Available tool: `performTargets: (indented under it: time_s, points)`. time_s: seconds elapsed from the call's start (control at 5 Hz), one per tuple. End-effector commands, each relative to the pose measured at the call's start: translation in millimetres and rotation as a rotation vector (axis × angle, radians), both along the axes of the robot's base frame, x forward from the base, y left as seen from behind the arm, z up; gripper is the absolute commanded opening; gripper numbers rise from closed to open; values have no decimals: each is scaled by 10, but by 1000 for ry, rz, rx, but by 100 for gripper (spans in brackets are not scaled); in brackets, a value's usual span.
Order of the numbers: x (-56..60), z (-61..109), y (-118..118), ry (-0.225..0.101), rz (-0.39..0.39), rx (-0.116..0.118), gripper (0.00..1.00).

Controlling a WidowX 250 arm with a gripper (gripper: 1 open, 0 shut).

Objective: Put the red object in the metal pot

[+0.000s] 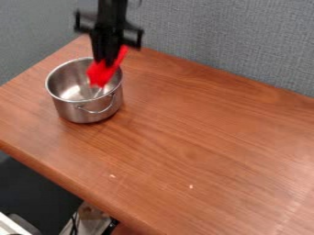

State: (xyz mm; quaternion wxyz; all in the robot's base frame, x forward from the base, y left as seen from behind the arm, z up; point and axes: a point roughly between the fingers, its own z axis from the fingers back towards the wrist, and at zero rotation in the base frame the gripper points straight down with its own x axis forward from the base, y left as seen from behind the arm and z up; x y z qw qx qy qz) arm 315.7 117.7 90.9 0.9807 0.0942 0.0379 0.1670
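Pot (84,95) holds lower end of tilted red object (106,69).

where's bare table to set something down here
Bare wood runs from the metal pot rightward to the table's far edge and forward to its front edge. Crowded only at back left: pot, gripper, red object.

This looks like a lab or office test corner, not a home. A plain wooden surface (185,128) stands against a grey, felt-like partition wall (233,37), the sort used for office dividers. A black robot arm (113,23) hangs over a lone steel pot (84,95). Below the surface's near edge lie a dark floor and some pale clutter (86,223), too blurred to name.
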Motion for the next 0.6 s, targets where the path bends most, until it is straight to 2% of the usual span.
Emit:
performTargets:
  time_s: [0.0, 0.4]
  points:
    - [-48, 236, -177, -119, 59, 18, 0]
    - [103, 151, 219, -155, 102, -38, 0]
